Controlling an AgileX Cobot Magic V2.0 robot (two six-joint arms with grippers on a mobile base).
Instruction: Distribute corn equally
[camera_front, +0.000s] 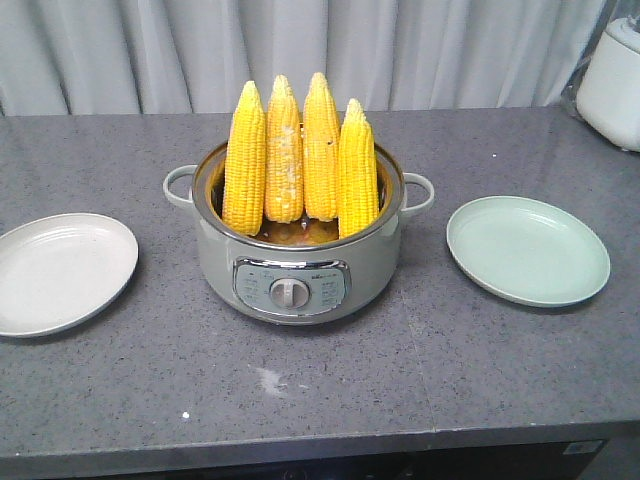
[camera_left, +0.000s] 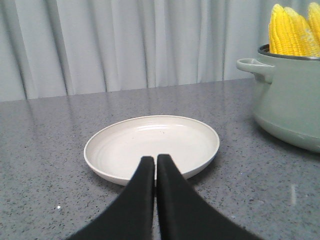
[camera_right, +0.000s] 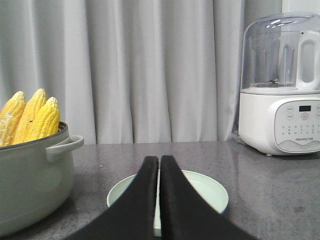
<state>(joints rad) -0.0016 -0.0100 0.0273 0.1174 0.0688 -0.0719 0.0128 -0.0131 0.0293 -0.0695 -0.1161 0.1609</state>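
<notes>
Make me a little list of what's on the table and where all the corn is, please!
corn: four yellow cobs, all standing upright in the pot
pot: pale green, in the middle of the grey counter
cream plate: left of the pot, no corn on it
green plate: right of the pot, no corn on it
left gripper: shut, holding nothing, by the cream plate
right gripper: shut, holding nothing, by the green plate
shared out so far: none
</notes>
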